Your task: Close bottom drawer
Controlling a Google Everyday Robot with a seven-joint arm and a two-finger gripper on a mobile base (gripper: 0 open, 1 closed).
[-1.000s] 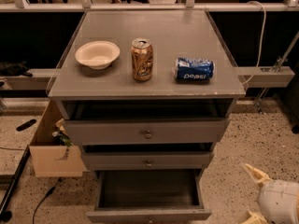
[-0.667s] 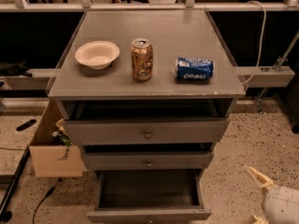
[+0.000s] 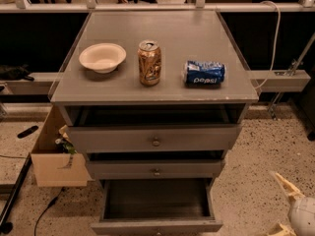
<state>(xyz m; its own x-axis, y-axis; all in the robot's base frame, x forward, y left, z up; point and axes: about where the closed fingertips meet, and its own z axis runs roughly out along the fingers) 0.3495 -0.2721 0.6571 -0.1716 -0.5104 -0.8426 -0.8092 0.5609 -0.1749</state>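
The grey cabinet (image 3: 152,87) has three drawers. The bottom drawer (image 3: 156,225) is pulled far out, its dark box interior (image 3: 156,199) showing and its flat grey front at the lower edge of the camera view. The middle drawer (image 3: 155,169) and the top drawer (image 3: 154,139) stand slightly out, each with a small round knob. My gripper (image 3: 281,203) is at the lower right, over the floor to the right of the bottom drawer and apart from it. Its two cream fingers (image 3: 284,185) are spread with nothing between them.
On the cabinet top sit a white bowl (image 3: 102,57), an upright gold can (image 3: 149,63) and a blue Pepsi can (image 3: 204,73) lying on its side. A cardboard box (image 3: 55,154) stands on the speckled floor at the left. A cable (image 3: 34,215) lies there too.
My gripper has sunk lower and further right, toward the corner of the view. The drawers and the things on top have not moved.
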